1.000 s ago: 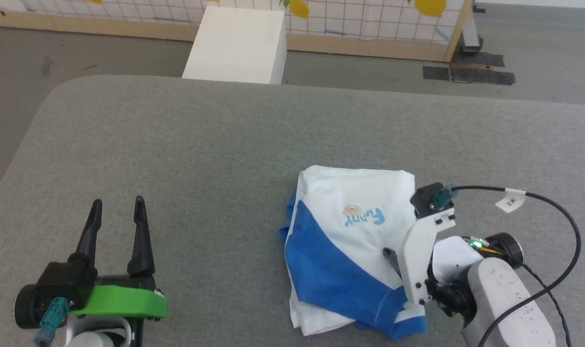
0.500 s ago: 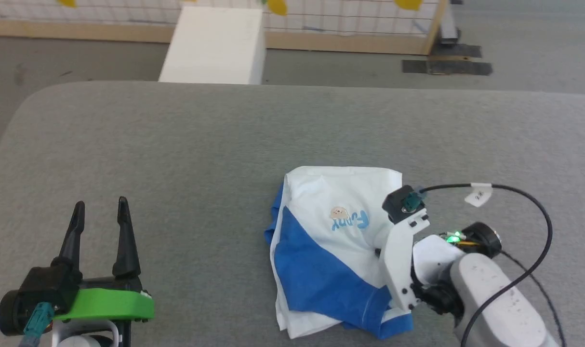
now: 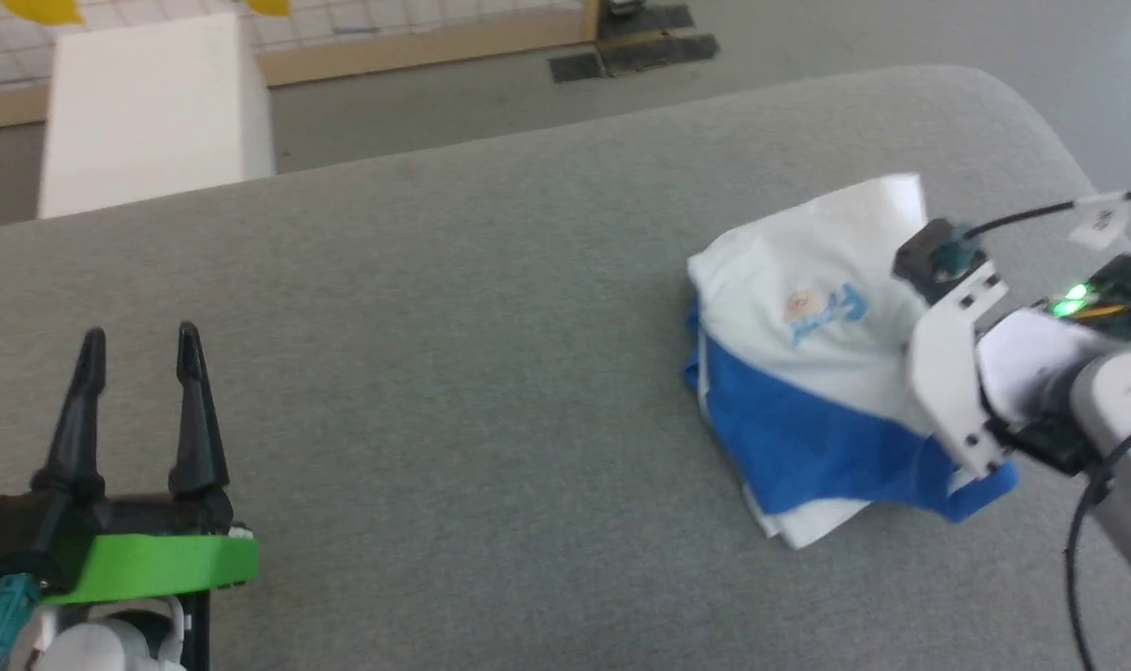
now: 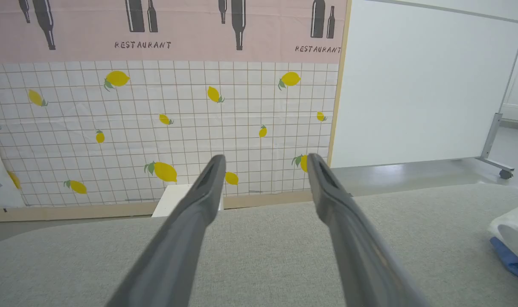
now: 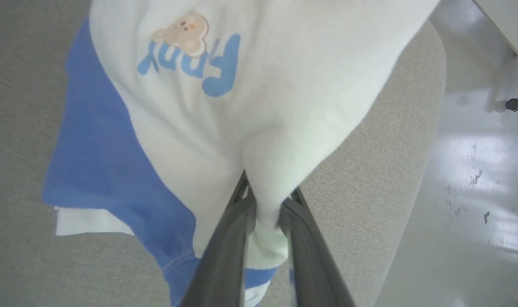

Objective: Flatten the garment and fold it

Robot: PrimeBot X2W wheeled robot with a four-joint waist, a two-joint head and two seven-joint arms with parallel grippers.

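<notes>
Garment: soft white long-sleeved shirt with bright blue sleeves [image 3: 808, 373], lying as a loose folded heap, one blue sleeve across the front and white layers under it.
Place: the shirt is on the right part of the grey fabric-covered tabletop [image 3: 482, 326], near its rounded far right corner.
Print: the small cartoon patch [image 5: 183, 29] with blue letters is on the top white panel, facing up.
Right arm: the right gripper [image 5: 265, 200] comes to the shirt from its right side; in the right wrist view the two dark jaws are closed tight on a thick white fold, which bulges out between them.
Cloth near the grip: the white panel is drawn up towards the jaws, and the blue part lies lower, on the tabletop.
Left arm: the left gripper [image 3: 137, 340] is at the lower left of the head view, over bare tabletop and well apart from the shirt; its jaws stand wide apart with nothing between them.
Background: a plain white box [image 3: 146, 112] stands beyond the far edge of the tabletop, and behind it is a grid-patterned wall panel with yellow lemons [image 4: 156, 128].
</notes>
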